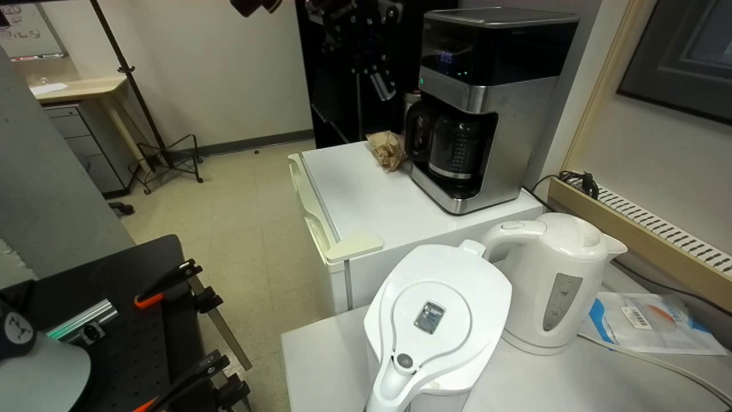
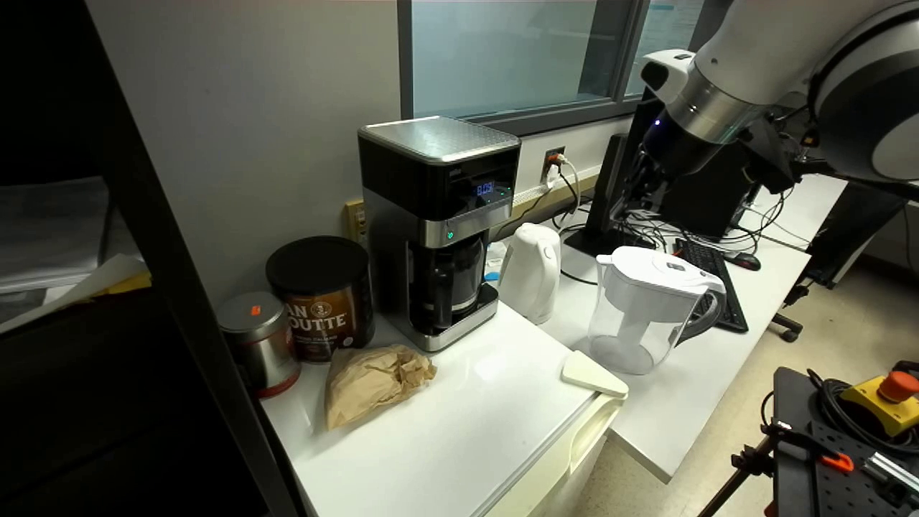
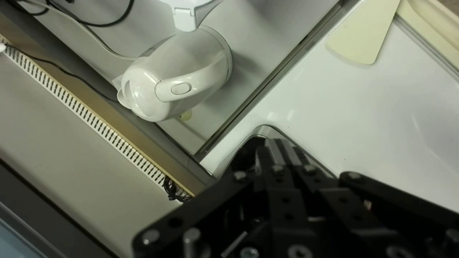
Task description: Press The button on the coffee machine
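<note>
The coffee machine [image 1: 503,109] stood on a glossy white unit [image 2: 459,416] beside the table [image 2: 675,409], near a pale wall [image 2: 251,143]; the gripper [image 3: 282,145] was pressed together.

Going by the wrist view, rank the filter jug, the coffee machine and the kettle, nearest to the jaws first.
1. Coffee machine: close by the jaws, partly hidden by them.
2. Kettle: left of the picture's centre, upper half.
3. Filter jug: beyond the kettle, cut off by the top edge.
</note>
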